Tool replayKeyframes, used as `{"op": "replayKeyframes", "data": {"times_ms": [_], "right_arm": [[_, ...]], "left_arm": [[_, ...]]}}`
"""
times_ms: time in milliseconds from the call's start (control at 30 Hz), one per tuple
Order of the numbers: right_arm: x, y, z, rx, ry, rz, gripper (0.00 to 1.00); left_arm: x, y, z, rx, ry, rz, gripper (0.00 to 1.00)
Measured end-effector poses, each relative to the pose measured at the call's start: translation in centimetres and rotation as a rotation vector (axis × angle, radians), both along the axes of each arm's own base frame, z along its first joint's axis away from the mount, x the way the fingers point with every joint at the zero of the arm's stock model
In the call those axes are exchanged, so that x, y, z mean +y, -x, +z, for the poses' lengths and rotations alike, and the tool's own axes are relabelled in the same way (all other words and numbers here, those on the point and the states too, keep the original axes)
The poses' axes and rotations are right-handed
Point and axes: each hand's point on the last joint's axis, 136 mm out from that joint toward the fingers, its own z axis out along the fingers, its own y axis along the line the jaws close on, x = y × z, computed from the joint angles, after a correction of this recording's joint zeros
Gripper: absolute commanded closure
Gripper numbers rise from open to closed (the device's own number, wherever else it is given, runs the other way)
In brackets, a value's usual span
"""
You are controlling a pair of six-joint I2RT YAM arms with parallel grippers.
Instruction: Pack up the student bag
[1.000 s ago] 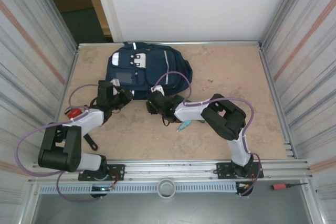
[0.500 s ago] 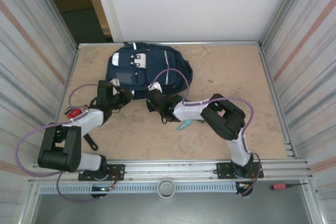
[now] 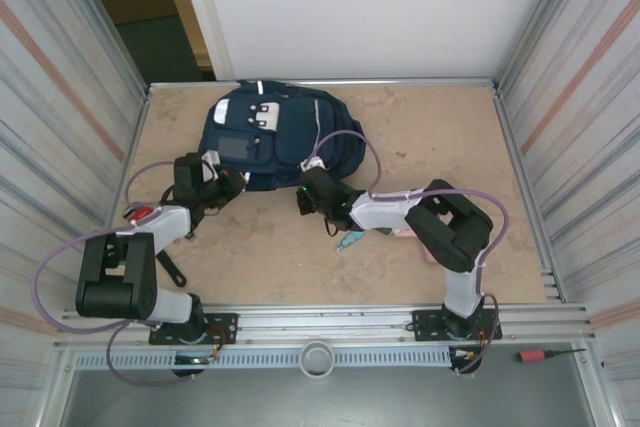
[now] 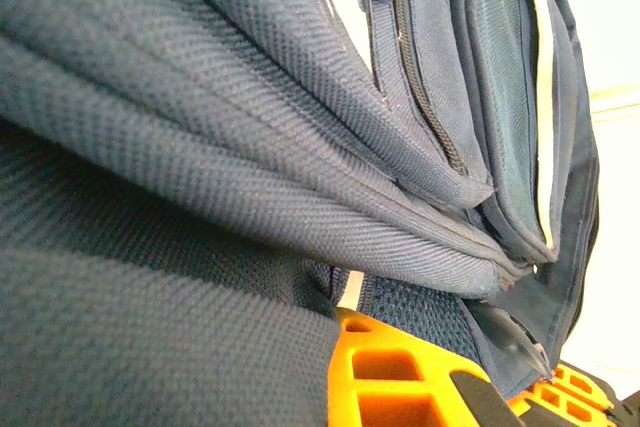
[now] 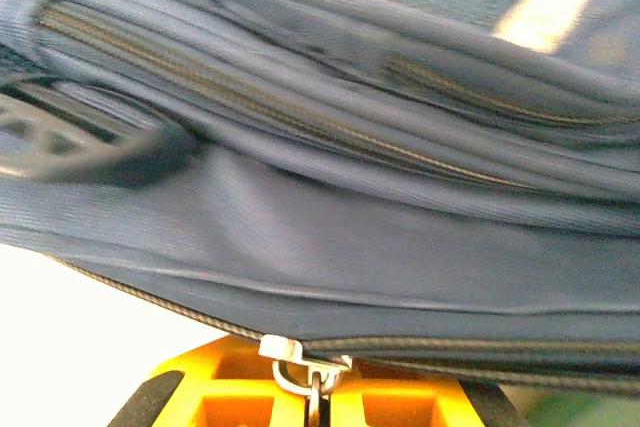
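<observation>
The student bag, a navy backpack with white patches, lies at the back left of the table. My left gripper is at its near left edge, shut on a fold of the bag's fabric beside an orange finger. My right gripper is at the bag's near right edge. In the right wrist view its orange fingers are shut on the metal zipper pull of the bag's lowest zip. That view is slightly blurred.
A small teal item and a pink item lie under the right arm. A red object sits by the left forearm, and a black strap lies near it. Corrugated walls close both sides.
The right gripper has shut on the zipper pull and shifted right and slightly nearer, its elbow swinging right. The left gripper moved a little left, staying shut on the bag.
</observation>
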Motion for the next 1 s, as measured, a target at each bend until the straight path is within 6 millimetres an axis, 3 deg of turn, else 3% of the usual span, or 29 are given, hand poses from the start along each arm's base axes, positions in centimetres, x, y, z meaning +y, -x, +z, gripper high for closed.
{"op": "replayKeyframes", "data": {"times_ms": [233,400,533,667,767,867,1000], "right_arm": [[-3.5,-0.6,0.3,0.081,-0.016,-0.001,1.0],[-4.5,-0.8,0.5,0.149,-0.06,0.028,1.0],[-4.3,-0.2,0.6,0.213,-0.102,0.079,1.0],[-3.5,0.4,1.3,0.264,-0.137,0.13,1.0],[-2.9,0.8,2.3,0.296,-0.16,0.164,1.0],[-2.7,0.9,3.5,0.326,-0.186,0.185,1.0],[-2.7,0.5,5.3,0.367,-0.229,0.205,1.0]], "left_arm": [[2.4,-0.2,-0.5,0.017,0.006,0.034,1.0],[3.1,-0.4,-0.9,0.033,-0.002,0.034,0.99],[3.4,-0.6,-0.8,0.033,-0.018,0.032,0.62],[4.4,-0.6,-0.1,0.01,-0.049,0.063,0.47],[4.7,-0.3,2.3,-0.067,-0.124,0.063,0.4],[3.1,0.2,5.5,-0.197,-0.254,0.01,0.33],[-2.9,1.5,10.1,-0.448,-0.44,-0.194,0.32]]}}
